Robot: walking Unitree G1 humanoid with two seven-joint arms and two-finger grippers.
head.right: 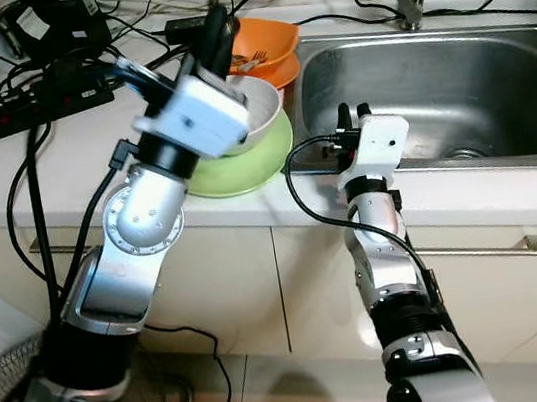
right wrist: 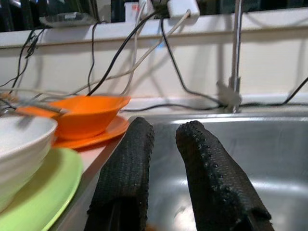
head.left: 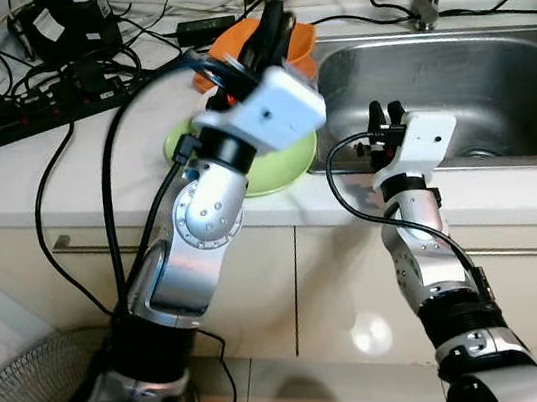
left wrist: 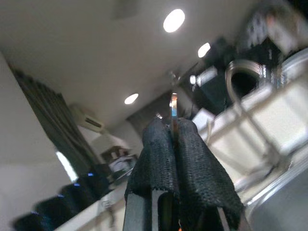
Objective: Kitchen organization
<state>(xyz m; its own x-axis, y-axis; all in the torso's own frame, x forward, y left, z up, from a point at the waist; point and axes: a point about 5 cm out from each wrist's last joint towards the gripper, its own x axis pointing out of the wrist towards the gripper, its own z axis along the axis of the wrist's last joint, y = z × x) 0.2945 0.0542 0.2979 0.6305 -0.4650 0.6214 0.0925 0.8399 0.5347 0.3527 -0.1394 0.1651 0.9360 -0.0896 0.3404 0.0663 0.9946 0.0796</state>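
Stainless sink [head.left: 493,76] set in white desk [head.left: 3,180], right of stacked dishes. Left eye view: left claw [head.left: 268,29] raised over orange bowl [head.left: 301,44]; right claw [head.left: 385,118] at sink's near rim. Right eye view: white bowl [head.right: 260,111] on green plate [head.right: 244,169], orange bowl behind on orange plate [head.right: 280,73]. Left wrist view: fingers [left wrist: 192,163] clenched on thin metal utensil [left wrist: 173,108], tip pointing up. Right wrist view: fingers [right wrist: 125,173] released, slightly apart, over sink edge.
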